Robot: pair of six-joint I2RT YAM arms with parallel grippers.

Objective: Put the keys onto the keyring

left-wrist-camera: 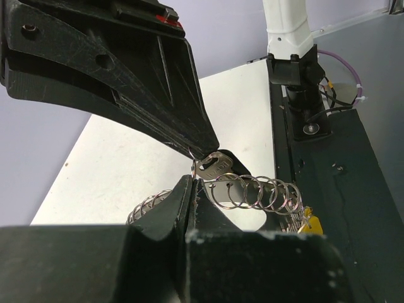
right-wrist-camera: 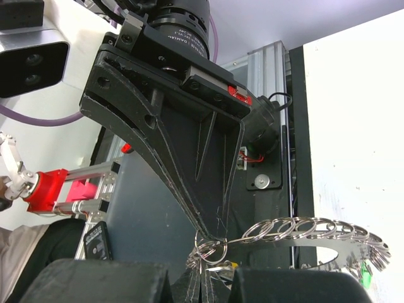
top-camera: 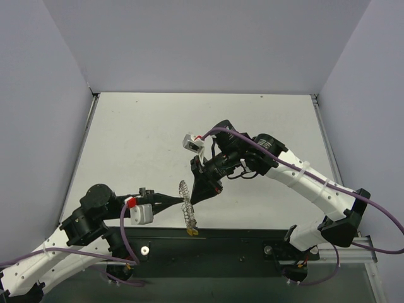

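Pale table (top-camera: 139,145); black strip (top-camera: 252,243) along near edge.

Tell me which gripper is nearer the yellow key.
Neither clearly. The left gripper from the left and right gripper from the far side meet midway along the keyring; the yellow key hangs at its near end.

left end effector (top-camera: 182,200): closed, reaching inward | right end effector (top-camera: 192,201): closed, angled down-left, tips nearly meeting

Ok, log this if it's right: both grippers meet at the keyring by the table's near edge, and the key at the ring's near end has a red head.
Not quite: the head is yellow, not red. The top external view shows the yellow-headed key at the near end of the keyring; the left gripper and right gripper do meet at it.
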